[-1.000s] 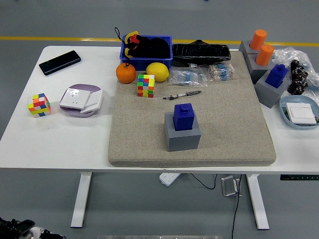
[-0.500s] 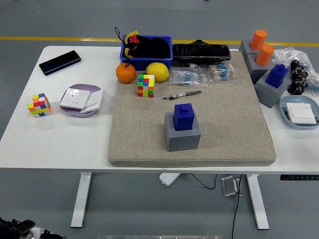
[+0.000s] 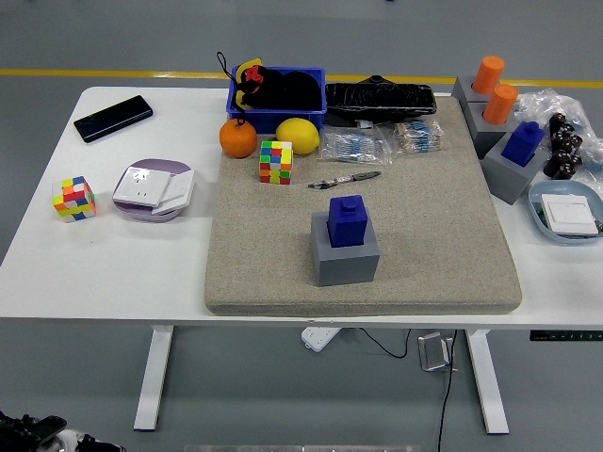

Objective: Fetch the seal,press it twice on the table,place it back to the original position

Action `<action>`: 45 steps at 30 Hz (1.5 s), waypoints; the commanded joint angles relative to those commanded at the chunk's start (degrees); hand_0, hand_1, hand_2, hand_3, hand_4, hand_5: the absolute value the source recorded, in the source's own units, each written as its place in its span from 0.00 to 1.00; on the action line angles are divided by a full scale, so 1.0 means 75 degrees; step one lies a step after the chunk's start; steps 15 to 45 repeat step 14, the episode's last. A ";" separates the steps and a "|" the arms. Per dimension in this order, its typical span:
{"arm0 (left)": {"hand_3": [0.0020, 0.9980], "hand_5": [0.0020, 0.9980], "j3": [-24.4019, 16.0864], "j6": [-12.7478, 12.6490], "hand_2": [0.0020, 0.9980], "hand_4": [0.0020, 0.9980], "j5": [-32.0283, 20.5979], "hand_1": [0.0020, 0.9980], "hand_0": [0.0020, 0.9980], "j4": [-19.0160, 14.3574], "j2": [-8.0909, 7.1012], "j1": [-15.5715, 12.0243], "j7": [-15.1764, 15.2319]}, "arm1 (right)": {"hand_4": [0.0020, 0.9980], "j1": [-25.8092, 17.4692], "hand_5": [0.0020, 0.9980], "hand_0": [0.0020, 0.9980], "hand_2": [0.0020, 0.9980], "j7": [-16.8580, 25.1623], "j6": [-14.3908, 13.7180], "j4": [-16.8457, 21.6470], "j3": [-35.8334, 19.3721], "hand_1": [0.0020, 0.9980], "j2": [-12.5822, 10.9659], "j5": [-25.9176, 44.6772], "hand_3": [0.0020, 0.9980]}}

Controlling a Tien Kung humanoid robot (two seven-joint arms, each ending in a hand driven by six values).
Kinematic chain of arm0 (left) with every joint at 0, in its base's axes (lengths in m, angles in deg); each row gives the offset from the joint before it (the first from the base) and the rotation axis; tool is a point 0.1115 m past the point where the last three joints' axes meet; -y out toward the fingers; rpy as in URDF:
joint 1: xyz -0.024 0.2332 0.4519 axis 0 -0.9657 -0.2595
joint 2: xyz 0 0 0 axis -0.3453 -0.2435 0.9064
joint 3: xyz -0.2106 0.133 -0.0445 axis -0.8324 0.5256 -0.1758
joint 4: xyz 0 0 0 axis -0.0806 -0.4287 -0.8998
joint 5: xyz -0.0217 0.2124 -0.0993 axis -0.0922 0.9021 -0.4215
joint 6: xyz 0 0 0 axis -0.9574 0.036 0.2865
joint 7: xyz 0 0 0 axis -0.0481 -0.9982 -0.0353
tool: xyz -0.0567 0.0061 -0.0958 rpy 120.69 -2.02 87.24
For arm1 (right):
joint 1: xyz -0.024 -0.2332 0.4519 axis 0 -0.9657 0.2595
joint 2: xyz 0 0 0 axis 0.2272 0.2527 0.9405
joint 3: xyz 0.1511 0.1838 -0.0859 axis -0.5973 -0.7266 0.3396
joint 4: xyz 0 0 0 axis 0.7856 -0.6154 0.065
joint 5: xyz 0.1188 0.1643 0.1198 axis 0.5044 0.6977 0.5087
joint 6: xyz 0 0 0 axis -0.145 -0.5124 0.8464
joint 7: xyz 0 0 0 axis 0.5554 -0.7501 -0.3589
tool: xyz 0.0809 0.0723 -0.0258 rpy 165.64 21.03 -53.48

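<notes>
A blue seal (image 3: 348, 220) stands upright in a grey block holder (image 3: 346, 255) near the middle of the beige felt mat (image 3: 443, 235). A second blue seal (image 3: 523, 143) sits in another grey holder (image 3: 510, 174) at the mat's right edge. Two orange seals (image 3: 488, 73) (image 3: 500, 104) stand in grey holders at the far right. One of my hands shows in the bottom-left corner of the head view.
On the mat's far side lie an orange (image 3: 237, 138), a lemon (image 3: 298, 136), a colour cube (image 3: 275, 162), a pen (image 3: 343, 178), bagged parts (image 3: 356, 146) and a blue bin (image 3: 277, 95). Left of the mat are a phone (image 3: 113, 118), another cube (image 3: 74, 199) and a plate (image 3: 154, 188). A blue dish (image 3: 567, 213) sits right.
</notes>
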 joint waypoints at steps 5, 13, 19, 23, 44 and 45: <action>0.75 0.27 -0.0001 0.0005 0.68 0.67 0.0007 0.69 0.72 -0.0003 -0.0007 0.0010 0.0006 | 0.93 0.0003 0.42 0.88 0.80 -0.0010 -0.0005 -0.0003 0.0027 0.84 -0.0001 -0.0011 0.78; 0.75 0.27 -0.0046 0.0013 0.68 0.67 0.0065 0.69 0.72 -0.0007 -0.0009 0.0006 -0.0010 | 0.93 0.0014 0.41 0.87 0.80 -0.0012 -0.0019 0.0000 0.0060 0.84 -0.0016 -0.0011 0.78; 0.75 0.27 -0.0054 0.0013 0.68 0.67 0.0073 0.69 0.72 -0.0007 -0.0012 0.0008 -0.0011 | 0.93 0.0015 0.41 0.87 0.80 -0.0012 -0.0019 -0.0001 0.0063 0.84 -0.0018 -0.0012 0.78; 0.75 0.27 -0.0054 0.0013 0.68 0.67 0.0073 0.69 0.72 -0.0007 -0.0012 0.0008 -0.0011 | 0.93 0.0015 0.41 0.87 0.80 -0.0012 -0.0019 -0.0001 0.0063 0.84 -0.0018 -0.0012 0.78; 0.75 0.27 -0.0054 0.0013 0.68 0.67 0.0073 0.69 0.72 -0.0007 -0.0012 0.0008 -0.0011 | 0.93 0.0015 0.41 0.87 0.80 -0.0012 -0.0019 -0.0001 0.0063 0.84 -0.0018 -0.0012 0.78; 0.75 0.27 -0.0054 0.0013 0.68 0.67 0.0073 0.69 0.72 -0.0007 -0.0012 0.0008 -0.0011 | 0.93 0.0015 0.41 0.87 0.80 -0.0012 -0.0019 -0.0001 0.0063 0.84 -0.0018 -0.0012 0.78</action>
